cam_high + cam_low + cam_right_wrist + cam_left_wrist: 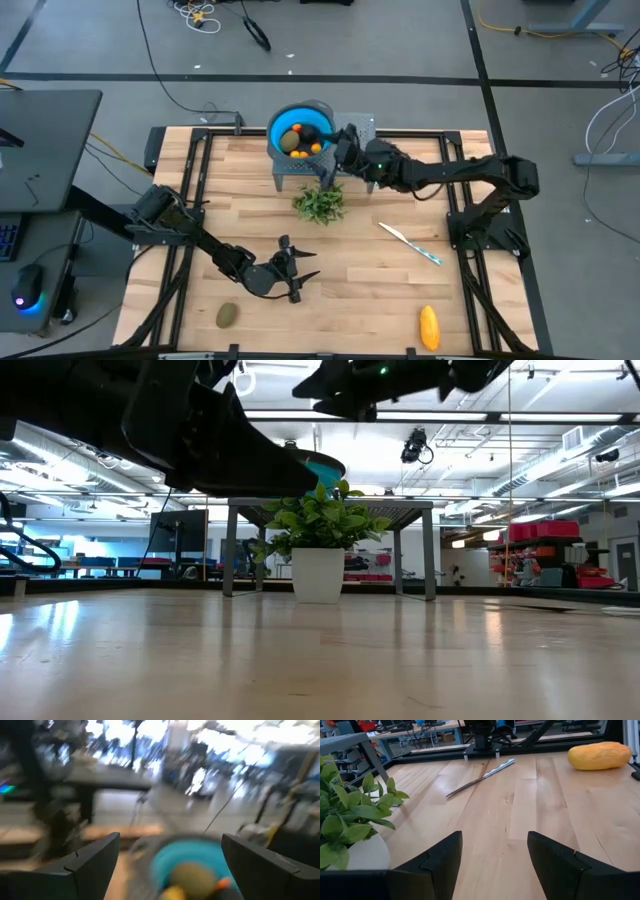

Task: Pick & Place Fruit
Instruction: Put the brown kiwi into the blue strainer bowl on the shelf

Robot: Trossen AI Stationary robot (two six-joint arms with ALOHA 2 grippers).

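A blue bowl [283,118] stands on a grey stand at the table's far edge. It holds an olive-green oval [290,142], a black ball [311,132] and small orange and yellow pieces. My right gripper [340,140] is open at the bowl's right rim. In the right wrist view its fingers [90,857] stand apart, with the bowl [172,857] beyond them. My left gripper [303,272] hovers open over the table's near middle, touching nothing. A second olive oval [228,315] and the yellow oblong [429,326] lie on the table near the near edge.
A leafy plant in a white pot [320,203] stands just in front of the bowl's stand. The white knife with a blue handle [410,243] lies right of centre. In the left wrist view the knife [480,777] and the yellow oblong [599,756] lie ahead on bare wood.
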